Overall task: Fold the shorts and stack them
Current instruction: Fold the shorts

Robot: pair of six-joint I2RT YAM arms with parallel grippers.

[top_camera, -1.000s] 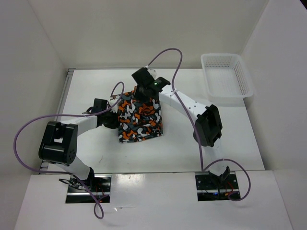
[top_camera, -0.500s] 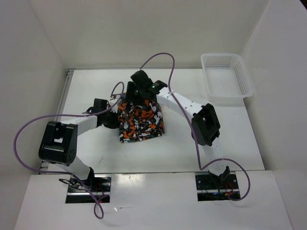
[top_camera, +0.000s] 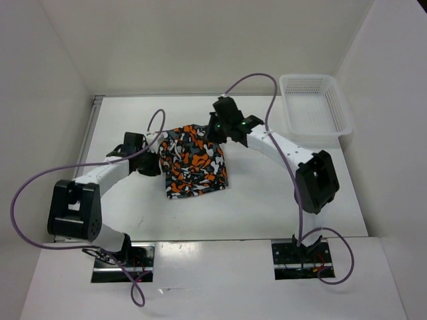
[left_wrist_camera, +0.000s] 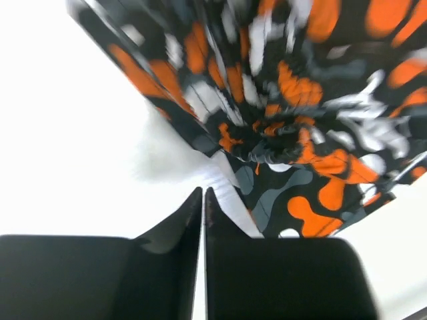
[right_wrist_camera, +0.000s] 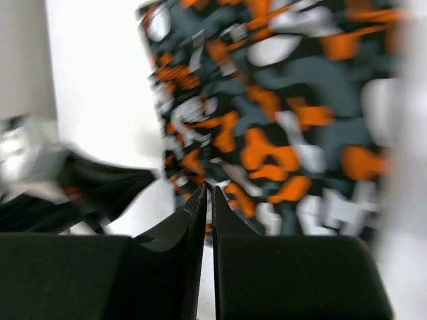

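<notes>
The camouflage shorts (top_camera: 193, 160) lie folded in a rough rectangle on the white table, mid-left. My left gripper (top_camera: 156, 164) sits at their left edge. In the left wrist view it (left_wrist_camera: 202, 191) is shut and empty, just short of the shorts (left_wrist_camera: 300, 133). My right gripper (top_camera: 213, 129) is over the shorts' far right corner. In the right wrist view it (right_wrist_camera: 207, 190) is shut with nothing between the jaws, and the shorts (right_wrist_camera: 267, 133) lie blurred below it.
A white mesh basket (top_camera: 286, 107) stands at the back right of the table. White walls close in the table on the left, back and right. The left arm (right_wrist_camera: 73, 190) shows dark at the left of the right wrist view.
My right gripper has pulled back to the right, off the middle of the shorts. The shorts now lie wider and flatter. My left arm has lifted and drawn back a little from their left edge.
</notes>
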